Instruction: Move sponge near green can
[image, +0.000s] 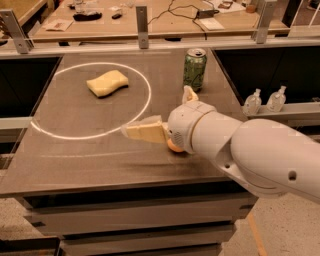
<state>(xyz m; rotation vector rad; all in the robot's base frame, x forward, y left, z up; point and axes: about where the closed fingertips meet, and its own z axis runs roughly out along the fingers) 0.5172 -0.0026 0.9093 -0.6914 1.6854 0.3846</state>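
The pale yellow sponge (107, 82) lies flat inside a white ring on the dark table, at the back left. The green can (194, 69) stands upright at the back centre-right, well apart from the sponge. My gripper (166, 113) hovers over the middle of the table, in front of the can and to the right of the sponge. It is open: one finger (145, 131) points left and the other (189, 94) points toward the can, with nothing between them. It touches neither the sponge nor the can.
An orange fruit (173, 146) shows only as a sliver under my wrist. The white ring (144, 107) marks the table's left half. Two small clear bottles (254, 102) stand on a ledge off the table's right edge. A cluttered bench runs behind.
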